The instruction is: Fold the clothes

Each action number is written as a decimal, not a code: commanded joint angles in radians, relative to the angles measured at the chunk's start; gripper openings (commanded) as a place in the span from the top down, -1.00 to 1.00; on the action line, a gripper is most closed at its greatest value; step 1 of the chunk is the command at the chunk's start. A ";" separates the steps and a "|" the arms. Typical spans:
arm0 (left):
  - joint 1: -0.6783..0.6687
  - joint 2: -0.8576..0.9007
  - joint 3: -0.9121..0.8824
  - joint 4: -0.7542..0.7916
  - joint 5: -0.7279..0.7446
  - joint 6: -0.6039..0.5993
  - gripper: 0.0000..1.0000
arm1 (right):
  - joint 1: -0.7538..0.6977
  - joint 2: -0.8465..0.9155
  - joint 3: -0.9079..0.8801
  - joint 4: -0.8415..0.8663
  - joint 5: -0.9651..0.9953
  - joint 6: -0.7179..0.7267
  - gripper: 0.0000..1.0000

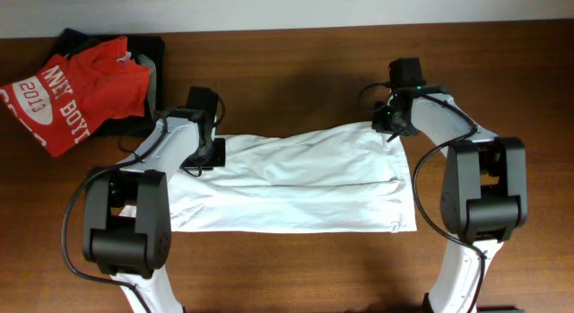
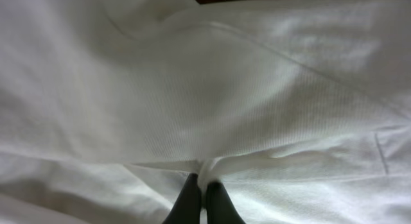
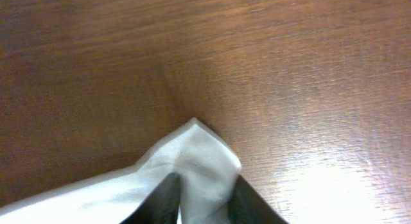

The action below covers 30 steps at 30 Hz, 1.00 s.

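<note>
The white T-shirt lies spread as a long band across the middle of the brown wooden surface, its length running from 9 o'clock to 3 o'clock in the overhead view. Lengthwise creases and soft wrinkles run along it, and its edge toward 6 o'clock is fairly straight.

The left tool sits at the cloth's 10 o'clock corner. In the left wrist view its two dark fingers are pressed close together with a small ridge of white cloth pinched between them, so it is clenched on the T-shirt. The cloth fills almost the whole of that view, with a stitched seam crossing toward 3 o'clock.

The right tool is at the cloth's 2 o'clock corner. In the right wrist view its fingers flank a pointed corner of the cloth, which stands up between them above the bare wood, so it is closing on that corner.

At 10 o'clock of the overhead view, well apart from the white cloth, a crumpled red shirt with white lettering lies on top of a black garment, whose edge shows at the red shirt's 2 o'clock side.
</note>
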 commanded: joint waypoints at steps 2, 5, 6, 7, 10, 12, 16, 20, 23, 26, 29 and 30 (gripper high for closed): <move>0.000 -0.096 0.059 -0.061 -0.009 -0.043 0.99 | -0.014 0.015 0.164 -0.164 0.034 0.049 0.88; 0.000 -0.132 0.059 -0.069 -0.008 -0.043 0.99 | -0.013 0.015 0.240 -0.265 0.034 0.072 0.92; 0.000 -0.145 0.059 -0.084 -0.008 -0.043 0.99 | -0.013 0.015 0.258 -0.297 0.034 0.079 0.92; 0.000 -0.158 0.059 -0.094 -0.008 -0.043 0.99 | -0.014 0.015 0.270 -0.325 0.035 0.078 0.92; 0.000 -0.202 0.059 -0.119 -0.008 -0.043 0.99 | -0.014 0.014 0.288 -0.371 0.035 0.078 0.92; 0.000 -0.243 0.059 -0.151 -0.007 -0.043 0.99 | -0.013 0.014 0.290 -0.399 0.035 0.078 0.92; 0.000 -0.275 0.059 -0.254 -0.007 -0.043 0.99 | -0.014 0.013 0.290 -0.486 0.034 0.078 0.92; 0.000 -0.275 0.059 -0.351 0.014 -0.059 0.99 | -0.014 -0.022 0.290 -0.583 0.034 0.079 0.92; 0.010 -0.275 0.058 -0.419 0.011 -0.122 0.99 | -0.014 -0.070 0.290 -0.679 0.034 0.094 0.92; 0.034 -0.275 0.054 -0.451 0.011 -0.126 0.99 | -0.014 -0.076 0.290 -0.792 0.035 0.096 0.92; 0.058 -0.275 0.026 -0.460 0.011 -0.126 0.99 | -0.014 -0.076 0.288 -0.850 0.042 0.095 0.92; 0.063 -0.275 0.007 -0.457 0.011 -0.126 0.99 | -0.014 -0.076 0.288 -0.862 0.043 0.089 0.92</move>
